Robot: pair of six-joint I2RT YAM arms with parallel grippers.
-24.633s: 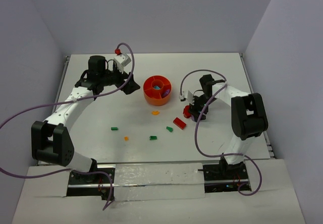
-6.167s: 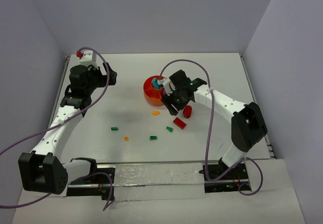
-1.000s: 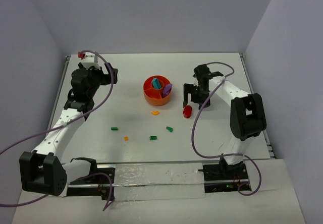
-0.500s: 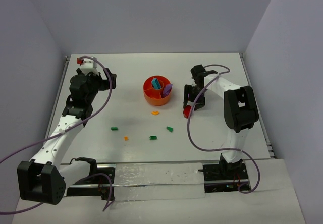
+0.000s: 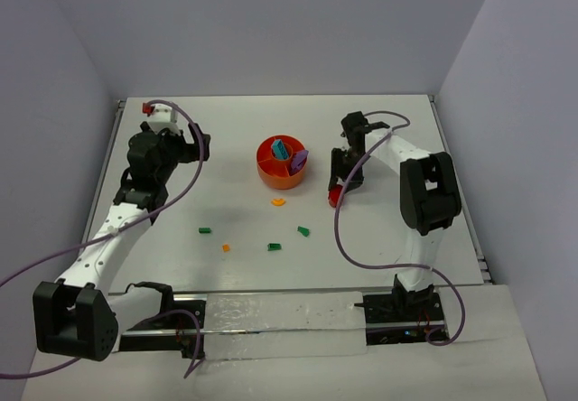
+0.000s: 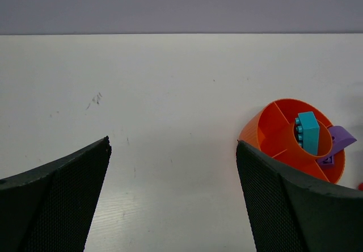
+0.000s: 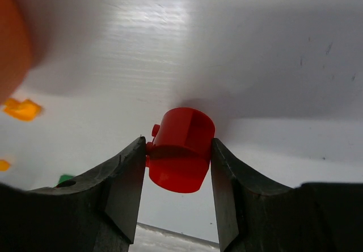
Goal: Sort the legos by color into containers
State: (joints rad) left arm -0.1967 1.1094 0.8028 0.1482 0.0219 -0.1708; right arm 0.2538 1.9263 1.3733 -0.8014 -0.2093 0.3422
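Right gripper [image 7: 179, 167] has its 2 fingers squeezed onto the sides of the little red round plastic lego piece [image 7: 181, 148]. It's down by the white table [image 5: 244, 130], a bit right of and nearer than the round orange divided plastic bowl [image 5: 269, 177], not touching it. The left gripper [image 6: 173, 144] is spread wide with nothing in it, over at the far left. My guess is the piece is light, stiff and slick, so those curved sides could squirt out; best grabbed square across the middle of the barrel, not the rim.
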